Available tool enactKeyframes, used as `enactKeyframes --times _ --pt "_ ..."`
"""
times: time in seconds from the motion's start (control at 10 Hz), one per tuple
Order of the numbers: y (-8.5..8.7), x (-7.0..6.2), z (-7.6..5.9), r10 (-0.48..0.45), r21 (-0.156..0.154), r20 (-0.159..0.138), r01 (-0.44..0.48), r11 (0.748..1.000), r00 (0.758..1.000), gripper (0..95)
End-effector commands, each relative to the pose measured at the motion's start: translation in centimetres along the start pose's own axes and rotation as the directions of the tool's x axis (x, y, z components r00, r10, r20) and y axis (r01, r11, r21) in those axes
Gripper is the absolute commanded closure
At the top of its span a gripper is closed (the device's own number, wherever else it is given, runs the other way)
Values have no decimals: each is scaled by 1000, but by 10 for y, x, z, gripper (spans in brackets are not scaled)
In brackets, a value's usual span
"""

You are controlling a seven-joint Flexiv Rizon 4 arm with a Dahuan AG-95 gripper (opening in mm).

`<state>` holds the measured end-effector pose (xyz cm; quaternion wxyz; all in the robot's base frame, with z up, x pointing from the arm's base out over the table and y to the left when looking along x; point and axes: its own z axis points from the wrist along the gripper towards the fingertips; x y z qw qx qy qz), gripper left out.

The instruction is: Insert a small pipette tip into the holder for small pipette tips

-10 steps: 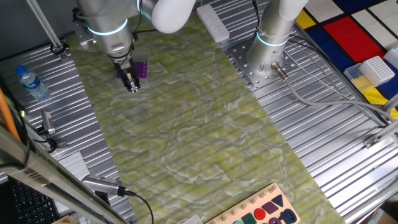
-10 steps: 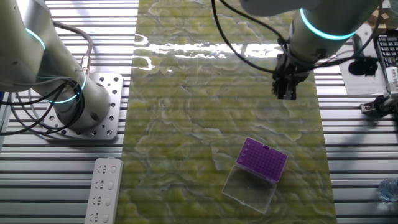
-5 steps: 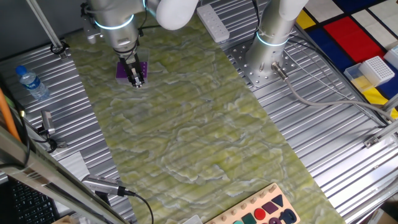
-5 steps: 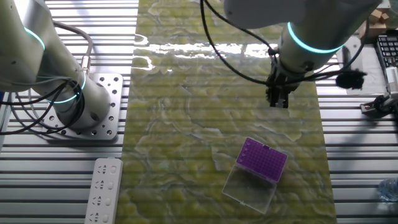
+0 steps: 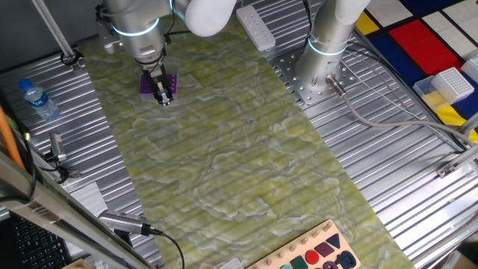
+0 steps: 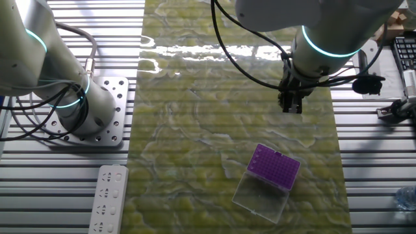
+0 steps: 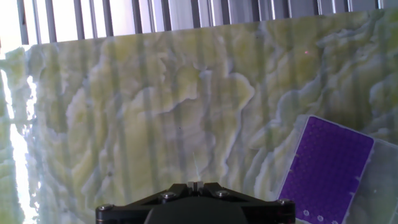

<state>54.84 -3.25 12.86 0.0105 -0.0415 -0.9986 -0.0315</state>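
Note:
The holder for small pipette tips is a purple box (image 6: pixel 275 164) with its clear lid (image 6: pixel 261 195) lying open beside it on the green marbled mat. In the hand view it (image 7: pixel 326 168) lies low at the right. In one fixed view it (image 5: pixel 171 79) is partly hidden behind my hand. My gripper (image 6: pixel 290 107) hangs above the mat, away from the box, jaws shut. In the hand view the gripper (image 7: pixel 194 184) pinches a thin translucent pipette tip (image 7: pixel 195 165) that points down at bare mat left of the holder.
A second arm's base (image 6: pixel 84 110) stands on the slatted metal table. A white power strip (image 6: pixel 107 198) lies near it. A water bottle (image 5: pixel 37 99), a white gridded rack (image 5: pixel 452 82) and a shape-puzzle board (image 5: pixel 314 254) sit at the edges.
Over the last second my gripper moved across the mat toward the purple holder, jaws still shut on the tip. In the last half second it barely moved.

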Motion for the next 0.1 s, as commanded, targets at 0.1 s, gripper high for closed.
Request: enactKeyframes --times 0.1 --pt "0 1 0 -4 0 0 4 1000 1000 950"
